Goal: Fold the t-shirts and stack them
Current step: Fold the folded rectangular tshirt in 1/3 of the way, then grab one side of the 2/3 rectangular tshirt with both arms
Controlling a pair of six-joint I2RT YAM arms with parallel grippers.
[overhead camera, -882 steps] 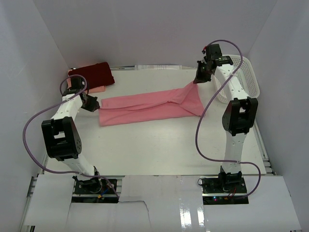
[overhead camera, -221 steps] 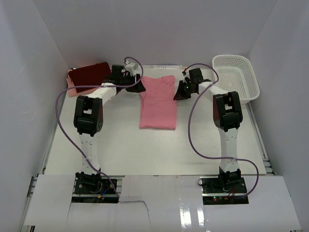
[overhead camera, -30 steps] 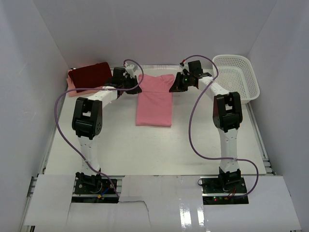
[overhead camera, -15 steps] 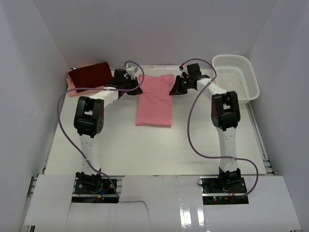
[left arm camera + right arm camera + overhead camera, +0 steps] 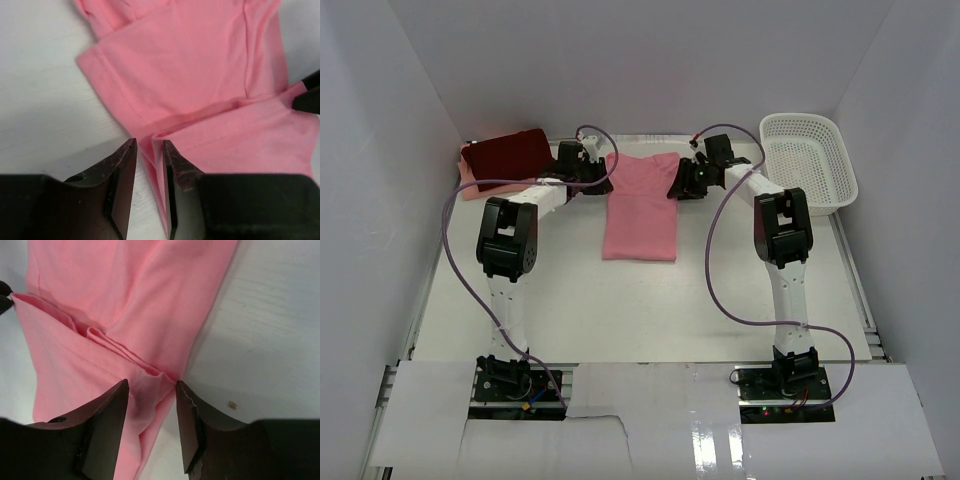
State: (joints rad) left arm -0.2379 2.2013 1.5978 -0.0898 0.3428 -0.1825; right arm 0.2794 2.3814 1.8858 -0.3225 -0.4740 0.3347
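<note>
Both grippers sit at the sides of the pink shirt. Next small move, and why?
Probably lift both grippers straight up, clear of the cloth. The left gripper and right gripper each have jaws apart around a fold at one side of the salmon-pink shirt, which lies folded flat. A sideways pull could drag it out of shape.

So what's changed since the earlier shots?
Half a minute ago the pink shirt lay stretched across the table; now it lies folded into a compact rectangle. In the last second the left gripper and right gripper opened at its sides, letting go. The maroon shirt and basket stayed put.
</note>
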